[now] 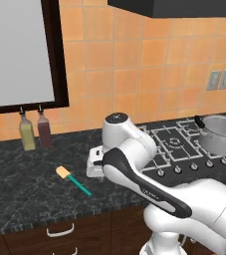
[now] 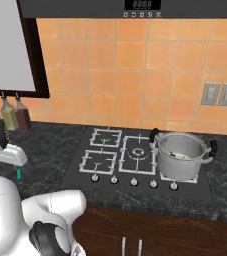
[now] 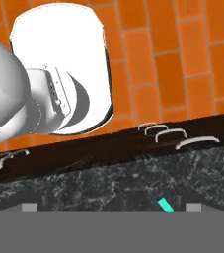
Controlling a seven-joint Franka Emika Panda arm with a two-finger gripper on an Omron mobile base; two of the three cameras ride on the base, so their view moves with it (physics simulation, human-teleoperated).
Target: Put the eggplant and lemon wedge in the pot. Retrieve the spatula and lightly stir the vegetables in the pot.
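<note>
Fingers point(image 1: 95, 163) spread wide, holding nothing, hanging low above the dark marble bench point(image 1: 20, 179). Just beside the fingers, on the side away from the hob: spatula point(image 1: 73, 181), flat on the bench, long axis diagonal, tan head toward the tiled wall, teal handle toward the bench's front edge. Open bench all round it. Two bottles point(image 1: 35, 131) well back by the wall. Well apart on the other side, on the hob point(image 2: 135, 157): steel pot point(image 2: 181, 155), upright, small pieces inside, too small to tell.

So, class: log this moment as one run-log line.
gripper: open, empty | spatula: on counter, ungrasped | pot: on stove, food inside
</note>
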